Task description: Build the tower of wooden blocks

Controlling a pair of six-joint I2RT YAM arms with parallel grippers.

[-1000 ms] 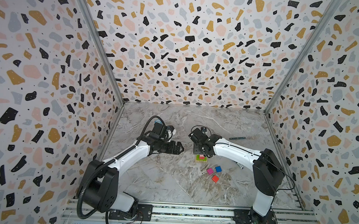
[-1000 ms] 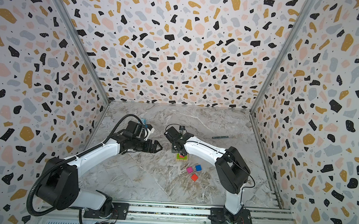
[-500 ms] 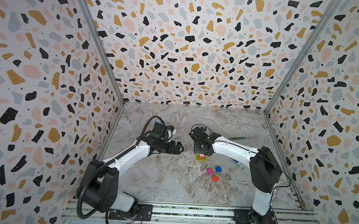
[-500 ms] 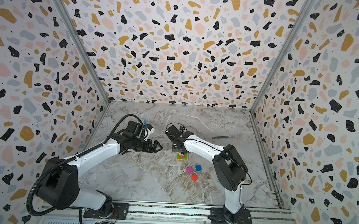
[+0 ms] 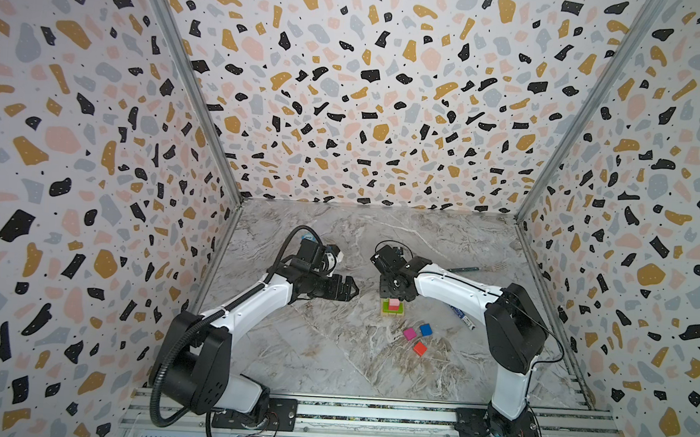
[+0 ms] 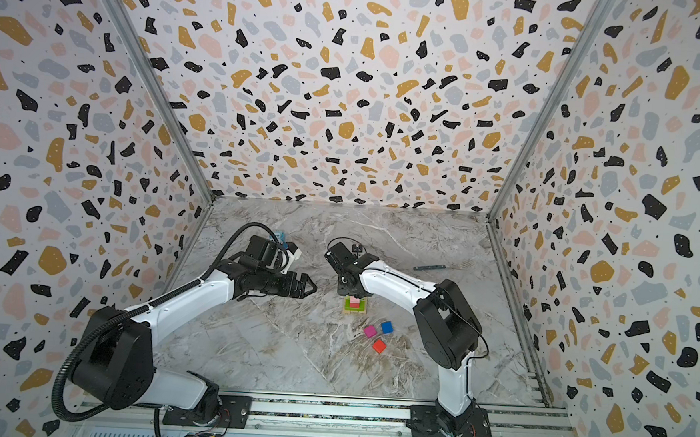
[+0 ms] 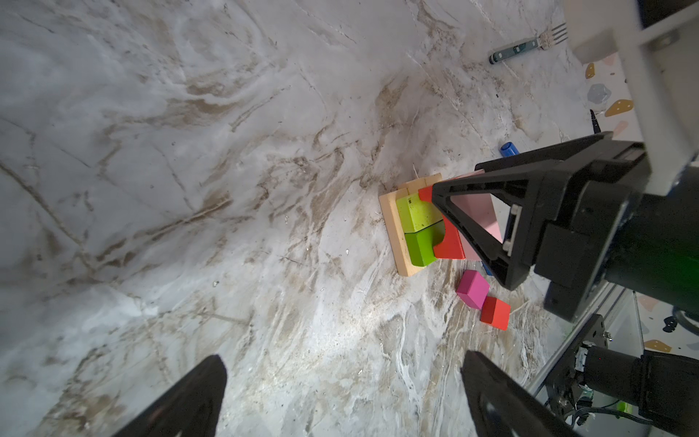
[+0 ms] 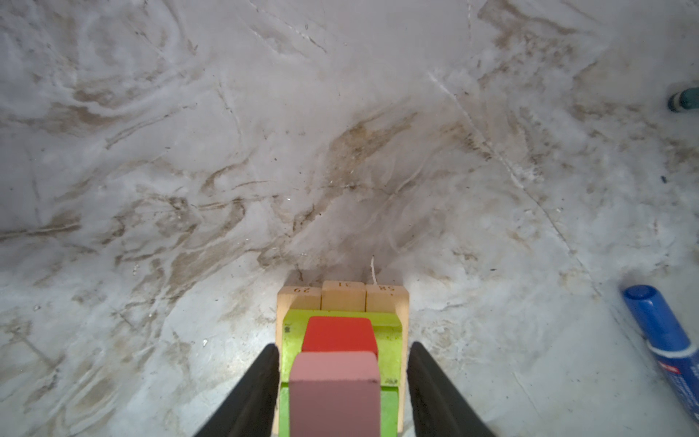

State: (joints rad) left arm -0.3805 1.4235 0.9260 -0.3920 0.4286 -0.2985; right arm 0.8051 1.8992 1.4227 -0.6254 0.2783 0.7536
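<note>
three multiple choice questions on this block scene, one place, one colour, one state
1. Relative to the tower, where are the magenta cube, blue cube and orange-red cube?
A on top of it
B on the table beside it
C in a gripper

2. What colour is the layer directly on the tan base?
A blue
B green
C magenta

3. The left gripper is
A open and empty
B shut on a cube
C shut on the tower

Answers:
1 B, all three rest on the table.
2 B, green blocks cover the tan pieces.
3 A, its jaws stand apart, nothing between.

Pink block (image 8: 334, 393) — between parted jaws
</note>
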